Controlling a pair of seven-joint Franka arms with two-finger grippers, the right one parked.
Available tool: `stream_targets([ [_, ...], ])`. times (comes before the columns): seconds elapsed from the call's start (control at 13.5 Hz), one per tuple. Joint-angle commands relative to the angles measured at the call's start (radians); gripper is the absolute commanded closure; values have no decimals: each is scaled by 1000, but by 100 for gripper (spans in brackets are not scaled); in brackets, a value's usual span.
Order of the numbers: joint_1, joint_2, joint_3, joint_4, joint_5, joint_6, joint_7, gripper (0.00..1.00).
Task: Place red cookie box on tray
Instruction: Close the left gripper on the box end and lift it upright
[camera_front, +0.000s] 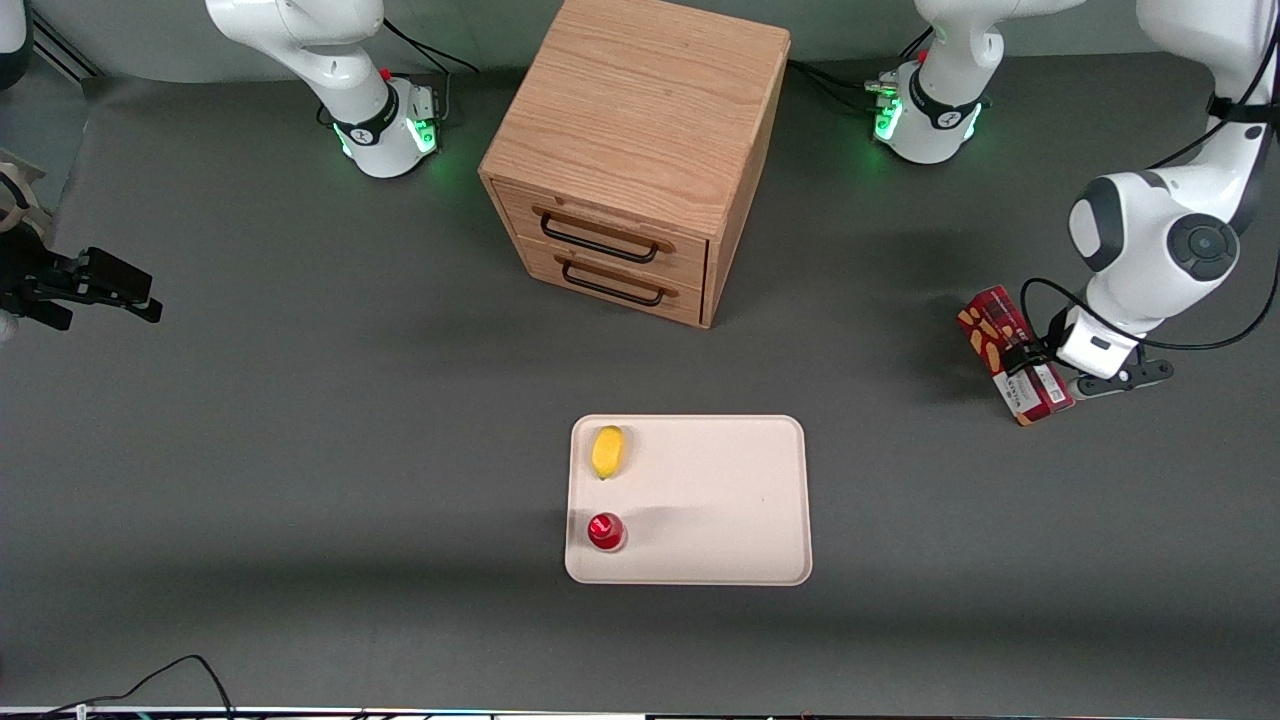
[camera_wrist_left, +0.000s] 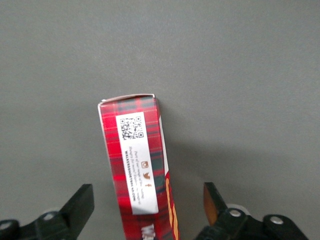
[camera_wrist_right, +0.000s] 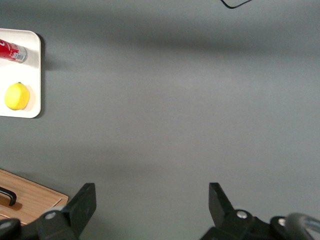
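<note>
The red cookie box (camera_front: 988, 322) lies on the grey table toward the working arm's end, well apart from the tray. It is dark-red plaid with tan cookie pictures and a white label. My left gripper (camera_front: 1032, 366) is low over the box, near its label end. In the left wrist view the box (camera_wrist_left: 135, 150) runs between the two black fingers (camera_wrist_left: 80, 202), with a gap on each side; the gripper (camera_wrist_left: 148, 200) is open. The cream tray (camera_front: 720, 500) lies in the middle of the table, nearer the front camera than the cabinet.
A yellow lemon (camera_front: 607, 451) and a small round red object (camera_front: 605, 531) sit on the tray's side toward the parked arm. A wooden two-drawer cabinet (camera_front: 640, 150) stands at the table's far side, both drawers shut. The tray edge (camera_wrist_right: 31, 70) also shows in the right wrist view.
</note>
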Motion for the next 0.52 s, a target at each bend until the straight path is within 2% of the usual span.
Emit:
stream_targets([
  [0.0, 0, 2, 0, -41, -4, 66, -15, 24],
  [0.22, 2, 4, 0, -49, -4, 74, -14, 86],
  [0.3, 0, 3, 1, -50, -4, 74, -12, 100],
  [0.44, 0, -2, 1, -49, -4, 68, -11, 100],
])
